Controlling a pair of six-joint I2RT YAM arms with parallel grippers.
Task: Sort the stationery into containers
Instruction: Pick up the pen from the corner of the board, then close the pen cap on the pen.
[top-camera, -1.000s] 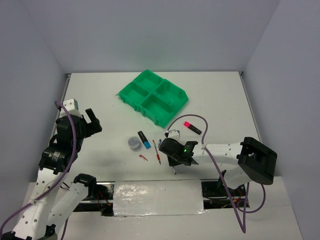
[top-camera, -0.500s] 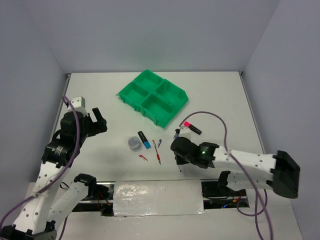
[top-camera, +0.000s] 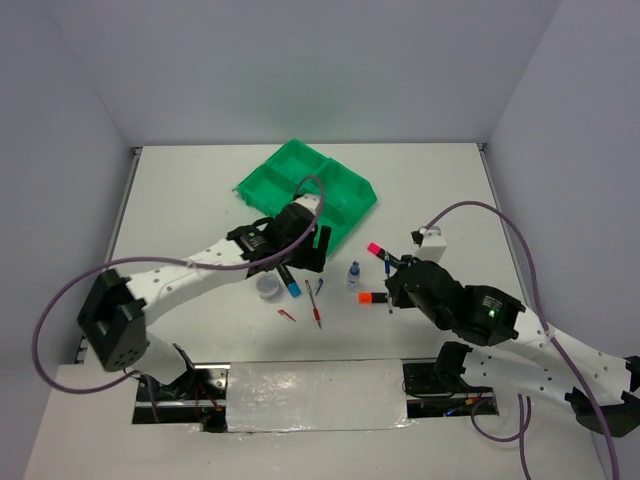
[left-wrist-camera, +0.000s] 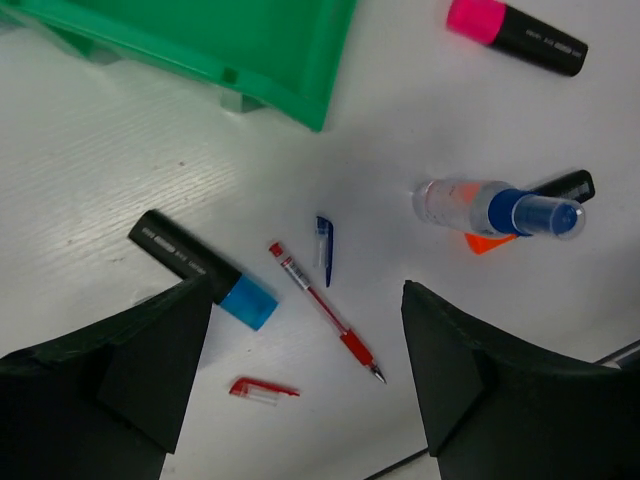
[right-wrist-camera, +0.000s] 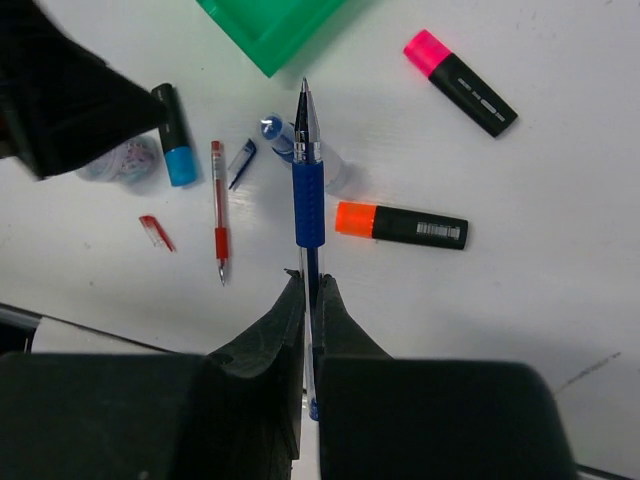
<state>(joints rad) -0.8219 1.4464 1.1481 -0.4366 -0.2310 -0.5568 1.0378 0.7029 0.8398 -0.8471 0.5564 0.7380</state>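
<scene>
The step in hand was fetching the blue cap for the first pen. The right gripper was clenched on the blue pen, held clear of the table with its tip pointing away from the wrist, above the orange highlighter and just beside the clear bottle. The left gripper hung with jaws spread and nothing between them, over the red pen and the blue-capped highlighter (two loose pen caps lay there too). The green tray sat at the far side, its compartments apparently bare, though the left arm hid part of it. The pink highlighter lay apart near the tray's corner. The next move probably called for holding the blue pen still, while the left arm descended on its cap without crossing the right arm.
</scene>
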